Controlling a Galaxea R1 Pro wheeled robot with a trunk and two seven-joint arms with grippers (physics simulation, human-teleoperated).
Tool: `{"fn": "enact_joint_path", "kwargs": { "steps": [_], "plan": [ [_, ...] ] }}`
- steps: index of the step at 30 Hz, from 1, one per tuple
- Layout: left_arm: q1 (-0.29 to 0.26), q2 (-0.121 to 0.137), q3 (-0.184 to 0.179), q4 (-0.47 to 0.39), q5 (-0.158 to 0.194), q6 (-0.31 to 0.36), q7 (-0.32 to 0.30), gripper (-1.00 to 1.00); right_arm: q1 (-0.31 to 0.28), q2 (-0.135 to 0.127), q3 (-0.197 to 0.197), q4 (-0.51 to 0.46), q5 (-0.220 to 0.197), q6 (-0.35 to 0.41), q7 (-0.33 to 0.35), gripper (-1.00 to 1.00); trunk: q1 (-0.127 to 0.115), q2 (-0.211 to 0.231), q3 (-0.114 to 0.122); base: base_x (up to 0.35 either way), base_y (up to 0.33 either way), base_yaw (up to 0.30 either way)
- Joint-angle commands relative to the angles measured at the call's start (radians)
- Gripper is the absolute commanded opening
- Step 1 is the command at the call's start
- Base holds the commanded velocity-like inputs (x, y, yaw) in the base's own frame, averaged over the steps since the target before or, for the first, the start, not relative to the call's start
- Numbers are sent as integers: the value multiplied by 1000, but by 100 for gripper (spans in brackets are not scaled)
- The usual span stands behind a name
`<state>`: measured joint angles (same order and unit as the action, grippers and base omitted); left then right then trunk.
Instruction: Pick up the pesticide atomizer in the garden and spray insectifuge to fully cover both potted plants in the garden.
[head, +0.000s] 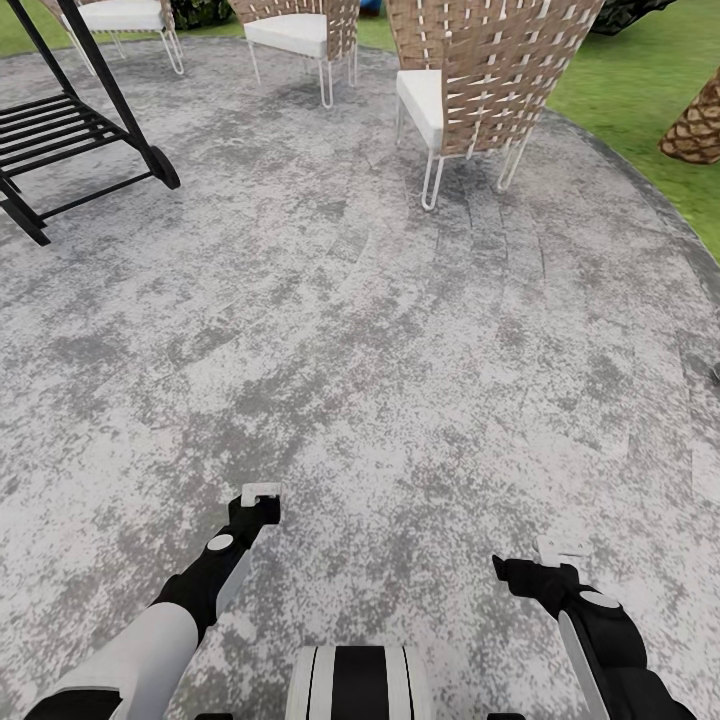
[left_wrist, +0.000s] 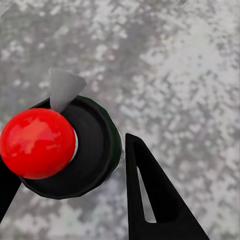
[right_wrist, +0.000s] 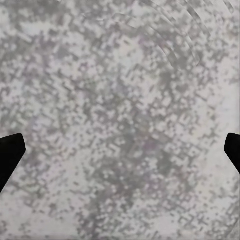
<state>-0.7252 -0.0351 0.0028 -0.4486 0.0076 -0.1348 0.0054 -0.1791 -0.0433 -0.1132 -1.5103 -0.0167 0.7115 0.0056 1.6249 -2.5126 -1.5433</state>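
Grey patio (head: 330, 330), pesticide atomizer (left_wrist: 65, 147) between left fingers (left_wrist: 150, 195).

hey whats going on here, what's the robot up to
The robot is out on the grey paved patio, facing some woven chairs and a black rack. Its left gripper has the pesticide atomizer, red top up, between its jaws. The right gripper is open and empty over the paving. No potted plants are in sight.
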Motion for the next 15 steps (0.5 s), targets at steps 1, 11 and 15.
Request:
{"fn": "enact_joint_path", "kwargs": {
  "steps": [1, 11, 15],
  "plan": [
    [0, -1, 0, 1, 0, -3, 1, -100, 0, -1, 0, -2, -2, 5, 1, 100, 0, 0, -1, 0, 0, 0],
    [-2, -2, 0, -2, 0, -2, 3, -100, 0, 0, 0, -1, -2, 5, 1, 100, 0, 0, -1, 0, 0, 0],
    [-1, -2, 0, -92, 0, -1, 2, -100, 0, 2, 0, -1, -2, 5, 1, 100, 0, 0, -1, 0, 0, 0]
  ]
}}
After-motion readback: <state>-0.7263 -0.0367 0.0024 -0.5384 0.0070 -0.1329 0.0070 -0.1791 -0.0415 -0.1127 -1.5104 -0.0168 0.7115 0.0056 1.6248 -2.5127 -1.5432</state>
